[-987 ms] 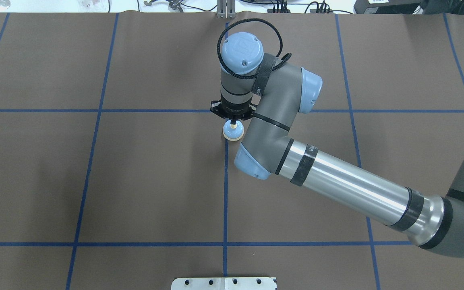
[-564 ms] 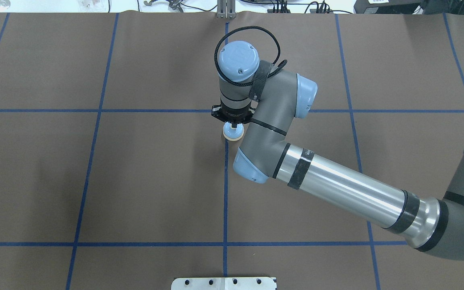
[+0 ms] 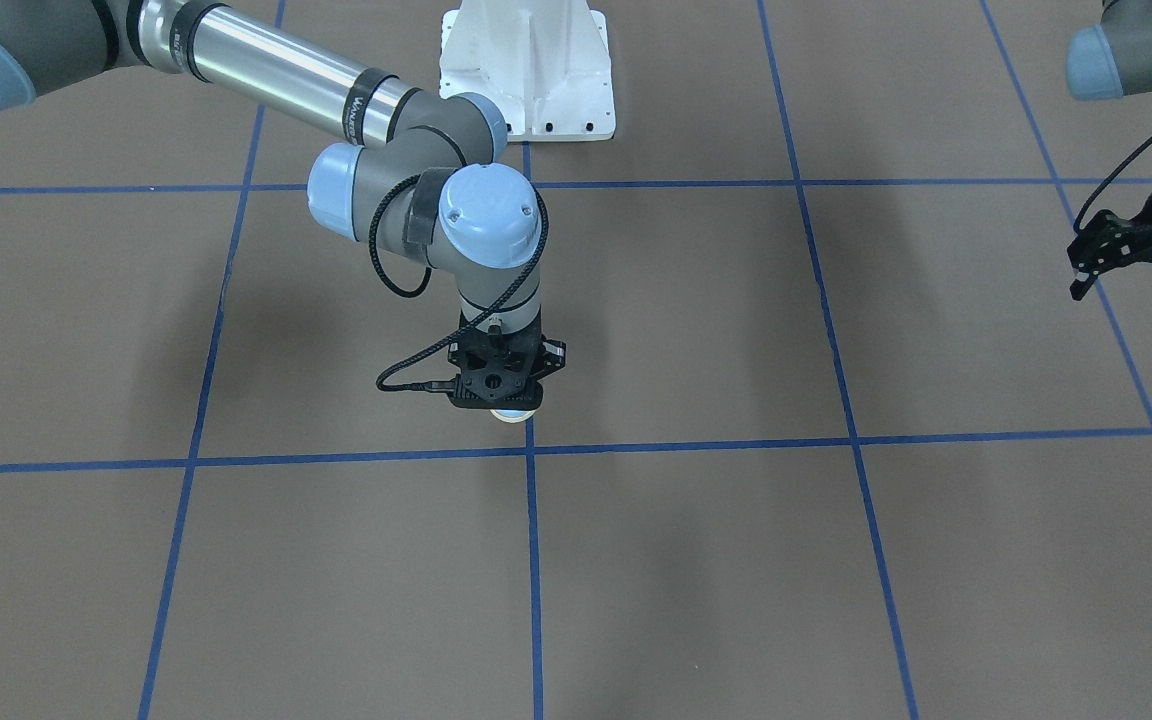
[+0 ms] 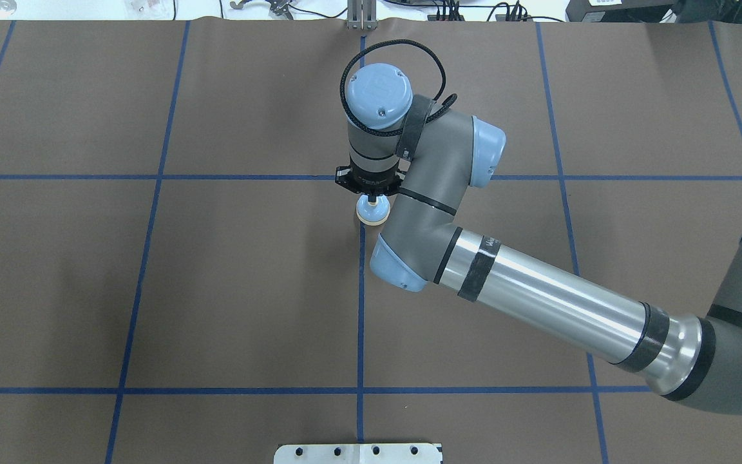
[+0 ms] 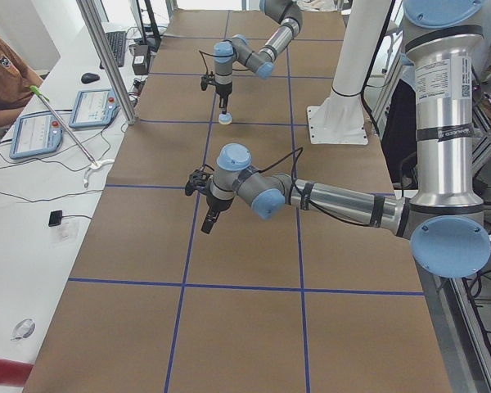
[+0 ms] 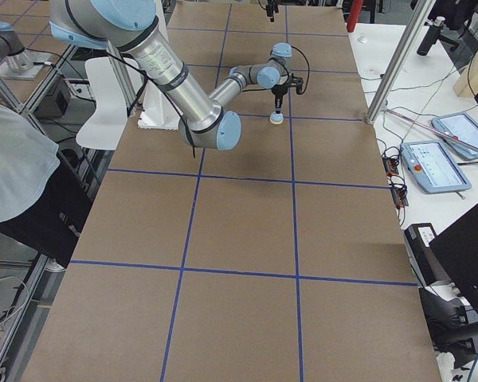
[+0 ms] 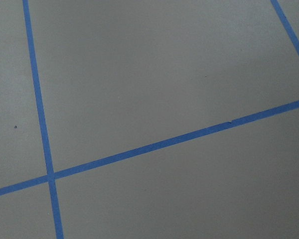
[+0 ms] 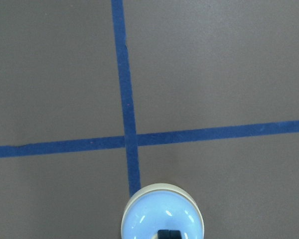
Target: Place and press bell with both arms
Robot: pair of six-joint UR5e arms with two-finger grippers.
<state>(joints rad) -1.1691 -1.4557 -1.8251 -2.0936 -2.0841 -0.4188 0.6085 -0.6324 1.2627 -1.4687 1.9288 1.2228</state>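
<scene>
The light-blue bell (image 4: pixel 372 212) with a cream rim sits near the table's middle, by a blue tape crossing. My right gripper (image 4: pixel 373 201) points straight down and is shut over the bell's top button. The right wrist view shows the dome (image 8: pixel 162 215) with a black fingertip (image 8: pixel 168 234) on top. The bell rests on the mat. In the front view only its edge (image 3: pixel 513 415) shows under the right gripper (image 3: pixel 498 395). My left gripper (image 3: pixel 1131 290) is open and empty, hanging far off over the table's left side.
The table is covered by a brown mat (image 4: pixel 216 290) with a blue tape grid. The white arm pedestal (image 3: pixel 526 70) stands at the robot's edge. The left wrist view shows only mat and tape lines (image 7: pixel 139 149). A metal post (image 4: pixel 361 16) stands at the far edge.
My right arm has come down a little with its shut fingers over the bell. The bell looks unchanged in the overhead view. The left arm has not visibly moved.
</scene>
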